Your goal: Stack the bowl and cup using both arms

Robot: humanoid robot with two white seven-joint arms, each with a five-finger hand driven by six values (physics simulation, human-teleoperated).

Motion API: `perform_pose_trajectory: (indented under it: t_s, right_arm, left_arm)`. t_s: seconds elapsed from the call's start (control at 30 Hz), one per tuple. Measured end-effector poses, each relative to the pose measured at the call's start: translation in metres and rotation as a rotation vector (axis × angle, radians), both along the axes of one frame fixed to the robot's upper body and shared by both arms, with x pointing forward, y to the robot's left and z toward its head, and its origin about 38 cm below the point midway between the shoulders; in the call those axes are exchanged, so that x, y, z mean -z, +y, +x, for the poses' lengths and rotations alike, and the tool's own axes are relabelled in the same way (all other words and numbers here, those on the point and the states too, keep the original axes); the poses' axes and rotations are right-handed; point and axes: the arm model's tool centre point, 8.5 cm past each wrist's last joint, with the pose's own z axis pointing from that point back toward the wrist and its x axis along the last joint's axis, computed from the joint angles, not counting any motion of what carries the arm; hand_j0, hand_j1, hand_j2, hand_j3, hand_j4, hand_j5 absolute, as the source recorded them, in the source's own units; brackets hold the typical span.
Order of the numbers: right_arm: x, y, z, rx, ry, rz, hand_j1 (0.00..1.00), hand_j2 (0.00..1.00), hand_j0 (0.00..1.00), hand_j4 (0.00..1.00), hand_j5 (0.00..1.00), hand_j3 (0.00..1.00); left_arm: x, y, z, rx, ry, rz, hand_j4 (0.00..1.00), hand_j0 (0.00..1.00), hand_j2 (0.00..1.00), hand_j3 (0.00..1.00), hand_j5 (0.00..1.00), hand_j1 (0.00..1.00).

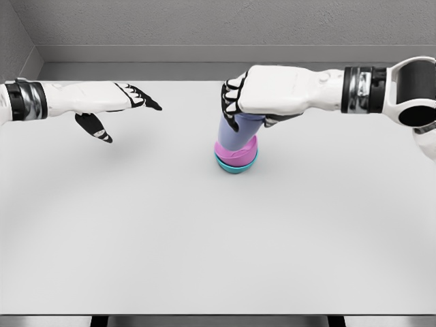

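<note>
Reaching in from the right edge of the white table, the right hand has its fingers curled around the top of a lavender cup, gripping it from above and from the side. The cup leans a little, its upper end hidden under the palm, and its lower end sits inside a pink bowl. That pink bowl in turn rests in a teal bowl, of which only a thin rim shows beneath it — the three make one stack. The stack stands on the table a little right of its middle and nearer the far edge than the near one, casting a soft shadow on the surface around its base.

The left hand comes in from the left edge, well apart from the stack and holding nothing. Its fingers are spread loosely: the dark fingertips point toward the middle of the table, while the thumb hangs down and away from them. It hovers over the far left part of the table, with bare surface between it and the bowls.

Behind the far edge of the table a grey wall runs across the view.
</note>
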Motion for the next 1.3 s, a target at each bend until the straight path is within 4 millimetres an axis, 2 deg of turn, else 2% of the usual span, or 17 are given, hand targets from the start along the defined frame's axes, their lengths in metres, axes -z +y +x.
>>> perform_pose_trajectory:
  t_s: [0.63,1.3]
  right_arm:
    - [0.02,0.001,0.003,0.007,0.046,-0.032,0.37,0.37,0.37,0.37,0.37,0.37]
    - [0.024,0.005,0.016,0.034,0.052,-0.034,0.37,0.37,0.37,0.37,0.37,0.37]
  left_arm:
    - [0.0,0.001,0.0,-0.001,0.001,0.0,1.0,1.0,1.0,1.0,1.0,1.0]
    - [0.001,0.0,0.0,0.0,0.001,0.0,1.0,1.0,1.0,1.0,1.0,1.0]
